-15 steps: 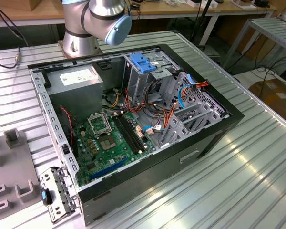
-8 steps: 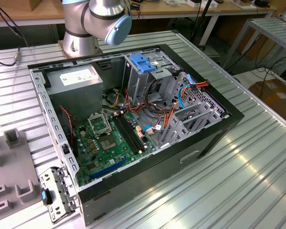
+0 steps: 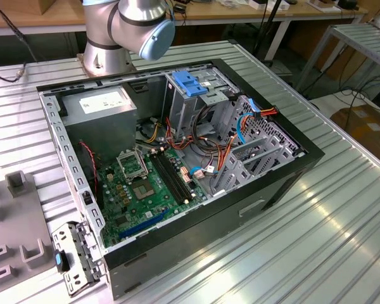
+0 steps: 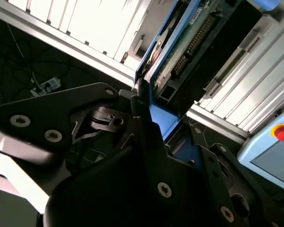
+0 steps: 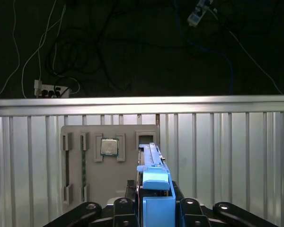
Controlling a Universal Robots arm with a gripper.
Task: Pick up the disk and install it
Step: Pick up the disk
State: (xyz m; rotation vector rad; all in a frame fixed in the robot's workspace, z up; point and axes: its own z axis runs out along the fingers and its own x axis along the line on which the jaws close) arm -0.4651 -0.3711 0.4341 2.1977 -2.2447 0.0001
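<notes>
Disk (image 4: 187, 47) is locked edge-on in my jaws, my gripper (image 5: 156, 213) pinching across the blue side rails (image 5: 156, 182), a hold that, I'd say, spares the bare circuit-board face seen in the second wrist view. Its far end points at the grey parts tray (image 5: 85, 165) on the ribbed table (image 5: 236, 161), beside the processor chip (image 5: 109, 146); whether it touches the tray I can't tell. The open computer case (image 3: 285, 171) sits well apart in the exterior view, drive cage (image 3: 196, 114) exposed.
</notes>
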